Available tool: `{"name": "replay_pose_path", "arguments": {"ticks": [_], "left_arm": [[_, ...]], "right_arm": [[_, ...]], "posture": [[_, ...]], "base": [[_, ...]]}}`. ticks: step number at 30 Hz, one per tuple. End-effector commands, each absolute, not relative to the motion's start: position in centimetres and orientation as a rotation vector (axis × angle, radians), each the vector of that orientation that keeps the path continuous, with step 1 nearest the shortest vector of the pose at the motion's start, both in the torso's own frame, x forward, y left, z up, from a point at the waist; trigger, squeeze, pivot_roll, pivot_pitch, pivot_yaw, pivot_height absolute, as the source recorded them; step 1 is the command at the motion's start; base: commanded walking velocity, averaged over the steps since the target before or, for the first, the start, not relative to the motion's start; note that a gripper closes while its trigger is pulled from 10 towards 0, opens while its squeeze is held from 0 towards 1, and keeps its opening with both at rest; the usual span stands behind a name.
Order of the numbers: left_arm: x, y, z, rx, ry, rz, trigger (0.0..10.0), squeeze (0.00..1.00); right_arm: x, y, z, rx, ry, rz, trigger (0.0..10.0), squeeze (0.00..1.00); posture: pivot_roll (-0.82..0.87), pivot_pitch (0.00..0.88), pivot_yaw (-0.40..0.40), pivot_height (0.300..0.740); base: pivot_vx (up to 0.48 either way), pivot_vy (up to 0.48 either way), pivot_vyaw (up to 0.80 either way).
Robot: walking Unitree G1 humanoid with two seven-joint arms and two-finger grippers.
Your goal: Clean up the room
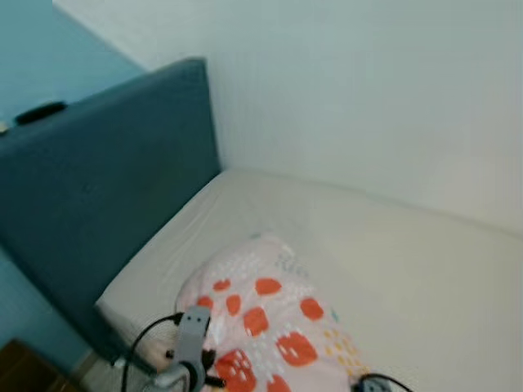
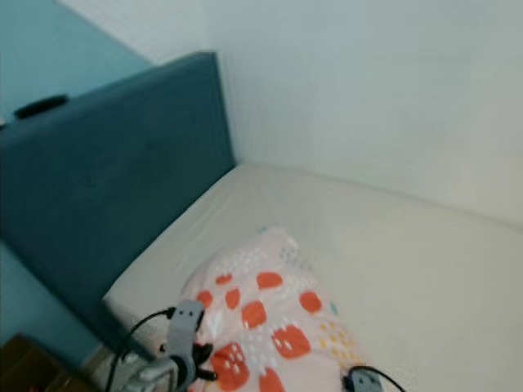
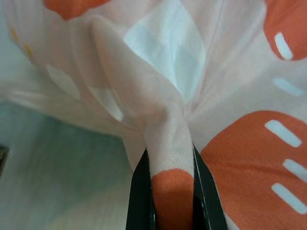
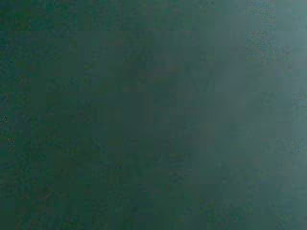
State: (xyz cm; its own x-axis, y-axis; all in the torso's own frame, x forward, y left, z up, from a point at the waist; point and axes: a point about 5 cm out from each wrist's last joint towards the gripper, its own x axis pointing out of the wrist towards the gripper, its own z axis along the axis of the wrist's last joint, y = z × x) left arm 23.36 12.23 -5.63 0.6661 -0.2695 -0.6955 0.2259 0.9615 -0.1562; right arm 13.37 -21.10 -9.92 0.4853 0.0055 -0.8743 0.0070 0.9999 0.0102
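Left gripper — jaws clamped on a pinched fold of the pale pink pillow with orange strawberry print, at its near left corner. The pillow lies on the near left part of the white-sheeted mattress, close to the dark teal upholstered headboard at left. A small black object rests on the headboard's top edge. White wall bounds the far side. Right gripper: its wrist view is dark — jaw state cannot be told.

Likely a home bedroom: bare mattress, teal padded headboard, patterned pillow.
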Motion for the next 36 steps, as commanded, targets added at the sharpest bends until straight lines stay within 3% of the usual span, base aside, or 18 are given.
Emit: {"name": "replay_pose_path", "arguments": {"ticks": [1,25,36], "left_arm": [[23.2,12.5,-5.8,-0.047,0.808,-0.274,10.0,0.0],[24.3,11.6,-5.0,-0.067,0.764,-0.302,10.0,0.0],[28.4,10.0,-1.1,-0.117,0.557,-0.389,10.0,0.0]], "right_arm": [[12.8,-20.2,-10.3,0.033,1.09,0.031,10.0,0.0],[12.5,-20.1,-10.4,0.043,1.097,0.047,10.0,0.0],[12.5,-20.5,-10.3,0.038,1.092,0.008,10.0,0.0]], "posture": [[-0.14,0.0,0.053,0.74],[-0.15,0.0,0.048,0.74],[-0.15,0.0,0.05,0.74]], "base": [[0.0,0.0,0.8],[0.0,0.0,0.8],[0.154,0.0,0.0]]}}
